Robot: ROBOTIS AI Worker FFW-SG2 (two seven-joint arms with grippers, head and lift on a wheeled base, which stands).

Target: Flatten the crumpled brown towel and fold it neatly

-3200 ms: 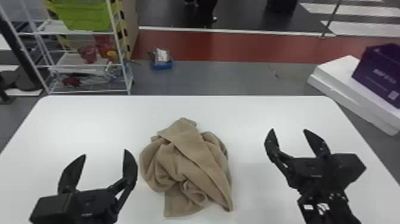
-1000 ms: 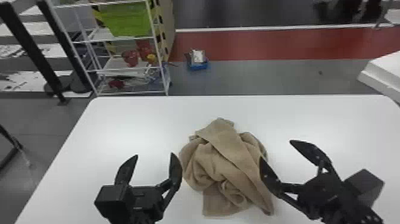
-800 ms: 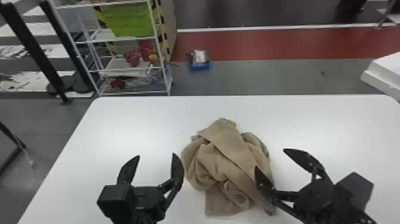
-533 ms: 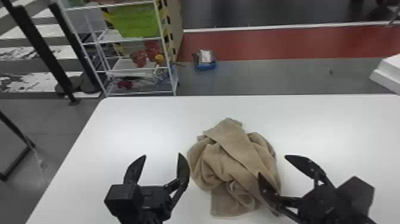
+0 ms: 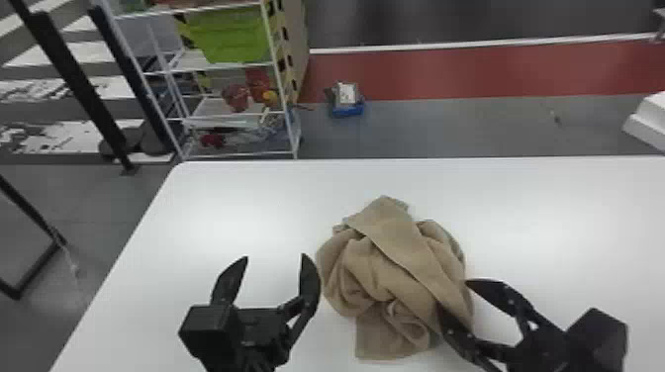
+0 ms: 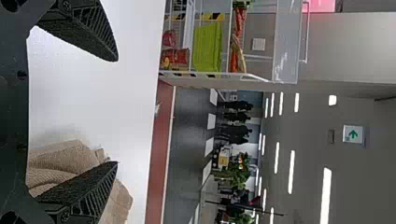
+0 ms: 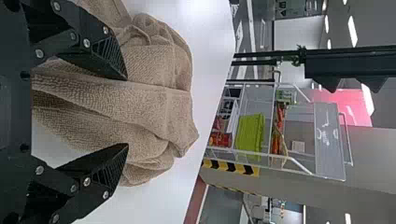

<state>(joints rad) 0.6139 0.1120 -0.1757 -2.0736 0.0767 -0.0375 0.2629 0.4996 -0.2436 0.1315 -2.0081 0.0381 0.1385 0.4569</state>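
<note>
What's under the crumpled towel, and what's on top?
On top, a broad strip of the towel crosses its folds; in the head view, one jaw of the right gripper overlaps its edge. What's beneath is covered; table shows around it.

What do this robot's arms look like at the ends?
Both the left tool and the right tool are black, each with a chunky, angular block at the side. Their fingers are flat and taper to points, with slanted ribs along the sides and hinged links behind, dotted with small silvery screws.
</note>
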